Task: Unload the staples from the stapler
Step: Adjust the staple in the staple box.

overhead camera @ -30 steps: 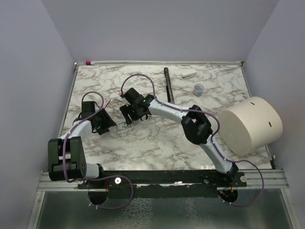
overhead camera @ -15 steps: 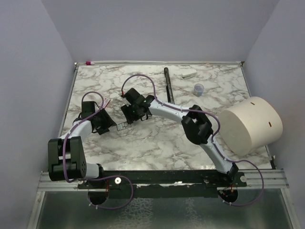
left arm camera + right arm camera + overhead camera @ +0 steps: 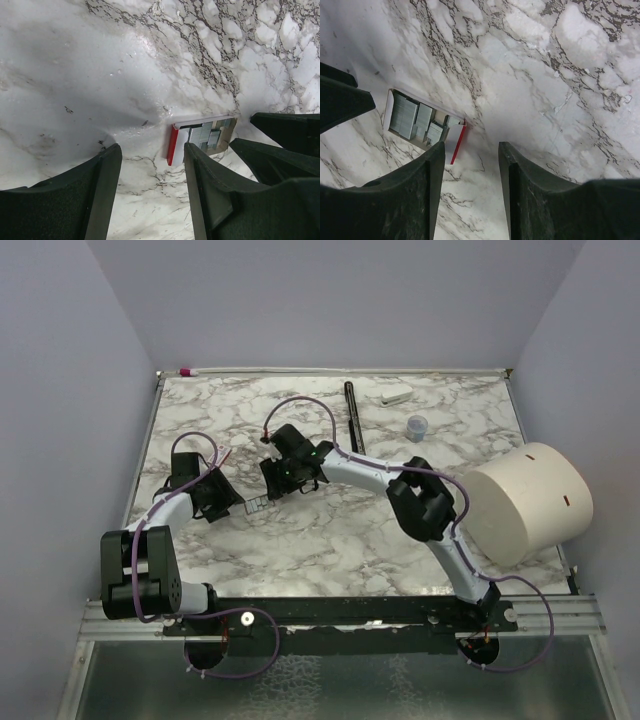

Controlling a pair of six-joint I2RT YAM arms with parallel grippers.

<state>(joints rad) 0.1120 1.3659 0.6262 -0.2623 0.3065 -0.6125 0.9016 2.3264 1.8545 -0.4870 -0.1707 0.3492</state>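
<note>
Counted in the top view, left to right: one pink-tipped stick in the upper left, two arms, one small box left of centre, one stapler, one white piece, one small bluish cap, and one big cream cylinder at the right edge.

The left gripper lies at middle left, its tips just beside the box. In its wrist view the left gripper has its jaws spread, with marble and the red end of the box showing between them. The box, red along one side, lies mostly past the right-hand finger. The staples in it are grey strips.

The right gripper comes at the box from the upper right. In its own view the right gripper is parted too and grasps nothing. The box sits in the middle left of that frame, with several strips of staples lying unevenly inside; I cannot count them exactly.

The stapler is a thin black bar in the upper centre, running nearly straight up the frame, well apart from both grippers.

The table is grey-veined white marble, enclosed by plain lavender walls on three sides.

The cylinder overhangs the table's right edge. What the white piece is cannot be made out. No staples can be seen on the stapler at this size.
</note>
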